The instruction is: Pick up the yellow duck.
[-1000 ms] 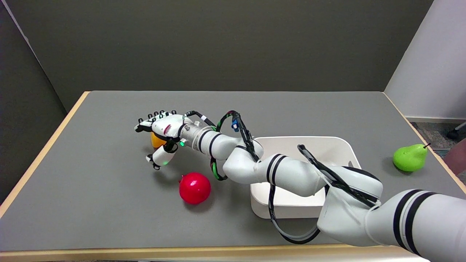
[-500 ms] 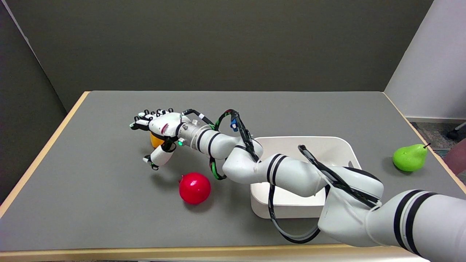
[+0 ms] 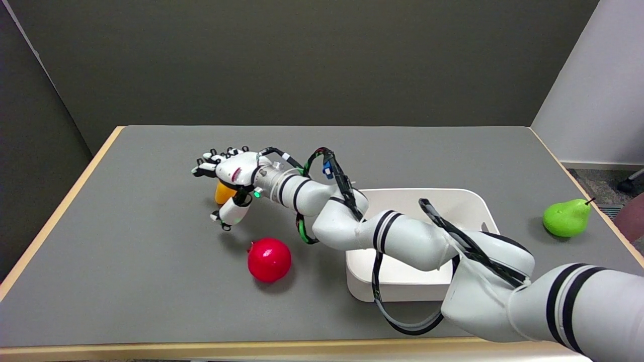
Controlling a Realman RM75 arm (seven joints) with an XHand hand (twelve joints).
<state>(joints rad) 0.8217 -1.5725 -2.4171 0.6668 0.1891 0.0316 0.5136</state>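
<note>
The yellow duck (image 3: pixel 222 193) sits on the grey table (image 3: pixel 151 281), left of centre, and only its yellow-orange lower part shows. My right hand (image 3: pixel 229 176) hovers right over it, palm down, hiding its top. The fingers (image 3: pixel 209 162) stretch out past the duck to the upper left. The thumb (image 3: pixel 227 216) hangs down on the duck's near side, apart from the other fingers. I see no finger wrapped around the duck.
A red ball-like fruit (image 3: pixel 269 259) lies just in front of the hand. A white bin (image 3: pixel 473 206) stands under my forearm at centre right. A green pear (image 3: pixel 566 217) lies near the table's right edge.
The hand first slid a little left, then came back right and slightly up. The visible part of the duck now lies a bit further right under the palm.
</note>
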